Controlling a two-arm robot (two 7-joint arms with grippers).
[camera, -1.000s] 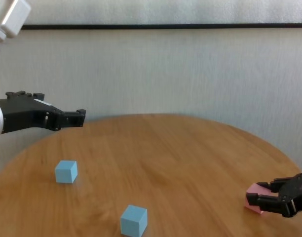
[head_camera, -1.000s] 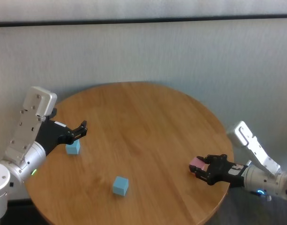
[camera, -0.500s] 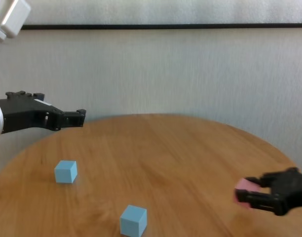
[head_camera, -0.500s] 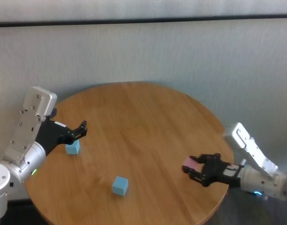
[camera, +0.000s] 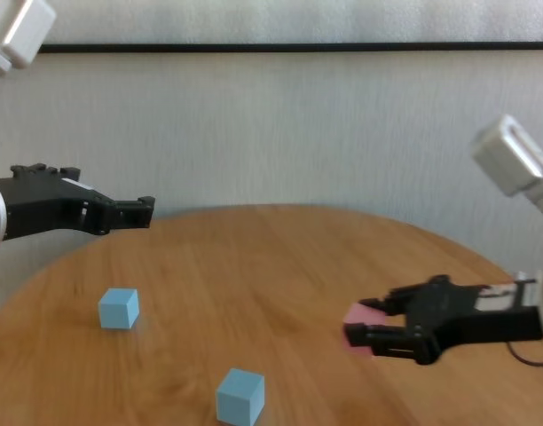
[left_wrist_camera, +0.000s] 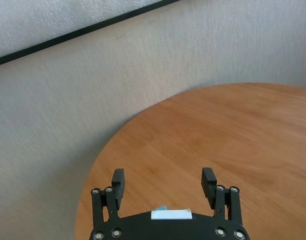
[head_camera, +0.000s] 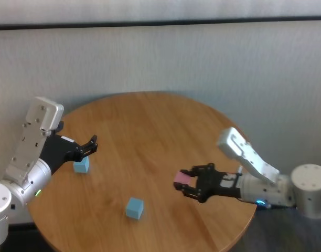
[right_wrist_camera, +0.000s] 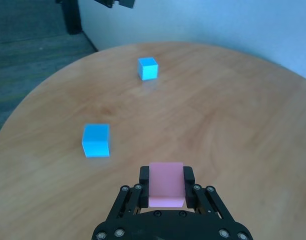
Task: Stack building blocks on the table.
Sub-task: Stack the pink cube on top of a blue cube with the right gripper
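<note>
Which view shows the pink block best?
The right wrist view: the pink block sits large between the right hand's fingers. Head and chest views show only a small part; the left wrist view shows none.

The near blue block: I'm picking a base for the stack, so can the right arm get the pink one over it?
Probably yes. The right gripper, shut on the pink block, has only bare table between it and the near blue block.
</note>
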